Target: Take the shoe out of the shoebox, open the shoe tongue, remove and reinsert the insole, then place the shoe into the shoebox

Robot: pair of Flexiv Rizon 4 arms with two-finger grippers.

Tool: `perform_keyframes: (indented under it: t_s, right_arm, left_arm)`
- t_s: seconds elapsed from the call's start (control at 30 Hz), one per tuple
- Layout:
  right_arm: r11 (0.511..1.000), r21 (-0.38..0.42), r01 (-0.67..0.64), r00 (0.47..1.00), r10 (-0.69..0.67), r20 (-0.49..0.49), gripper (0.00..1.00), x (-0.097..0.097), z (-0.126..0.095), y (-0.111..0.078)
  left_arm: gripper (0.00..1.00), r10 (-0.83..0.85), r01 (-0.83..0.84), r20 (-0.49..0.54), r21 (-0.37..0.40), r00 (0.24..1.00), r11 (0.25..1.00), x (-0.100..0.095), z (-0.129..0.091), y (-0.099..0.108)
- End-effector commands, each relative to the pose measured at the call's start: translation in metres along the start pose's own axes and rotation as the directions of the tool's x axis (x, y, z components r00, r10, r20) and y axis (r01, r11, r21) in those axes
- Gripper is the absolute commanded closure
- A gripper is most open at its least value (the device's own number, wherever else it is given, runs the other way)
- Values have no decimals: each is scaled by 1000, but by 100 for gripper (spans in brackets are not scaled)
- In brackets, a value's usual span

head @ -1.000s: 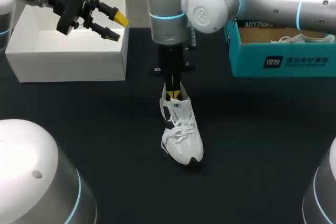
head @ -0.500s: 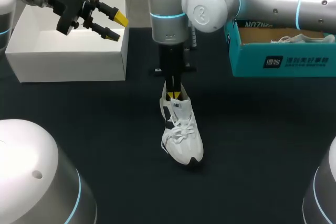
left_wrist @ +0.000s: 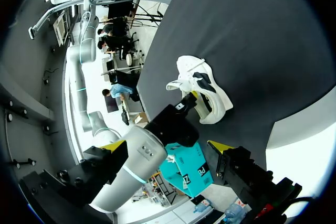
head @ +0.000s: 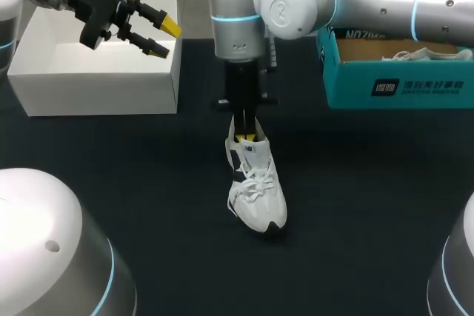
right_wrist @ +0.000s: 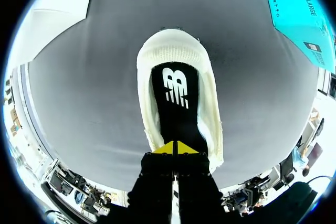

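Right wrist view first: the right jaws are clenched, yellow tips (right_wrist: 165, 149) pressed together at the tongue end of the visible black insole (right_wrist: 176, 103), down inside the opening of the white shoe (right_wrist: 211, 114). Whether the edge of the insole is actually caught between them cannot be made out.

Over to the head view. The right arm (head: 237, 27) stands upright over the shoe's heel. The shoe itself sits on the dark table (head: 370, 205), near the middle, with its laces up and its toe pointing to the near edge.

Compared with a second ago, very little has changed. The shoe is in the same spot, but the right jaws have shifted slightly, and the right arm's elbow joint and the long link above it have slid slightly to the left.

The left jaws are released, their yellow fingertips (head: 172, 26) well apart with nothing between them. They hang over the white box (head: 89, 72) at the far left, exactly where they were a second ago.

At the far right the teal shoebox (head: 400, 86) lies open with a second white shoe (head: 422, 55) inside, well apart from the shoe on the table.
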State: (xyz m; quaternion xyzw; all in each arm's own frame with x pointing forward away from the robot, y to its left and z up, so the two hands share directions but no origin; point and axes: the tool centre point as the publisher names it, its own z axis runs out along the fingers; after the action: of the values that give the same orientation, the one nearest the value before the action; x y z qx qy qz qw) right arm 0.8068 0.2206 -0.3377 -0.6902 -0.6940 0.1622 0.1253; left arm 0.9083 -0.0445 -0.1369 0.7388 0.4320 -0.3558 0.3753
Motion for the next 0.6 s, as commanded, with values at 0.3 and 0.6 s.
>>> perform_keyframes:
  t_s: [0.3,0.6]
  right_arm:
    - [999,20,-28,1000,28,1,38,-3,7,-3]
    - [999,35,-37,999,37,-1,0,-4,10,-5]
  left_arm:
    - [0,1,-1,-3,0,1000,1000,0,-1,-1]
    - [0,1,-1,-3,0,1000,1000,0,-1,-1]
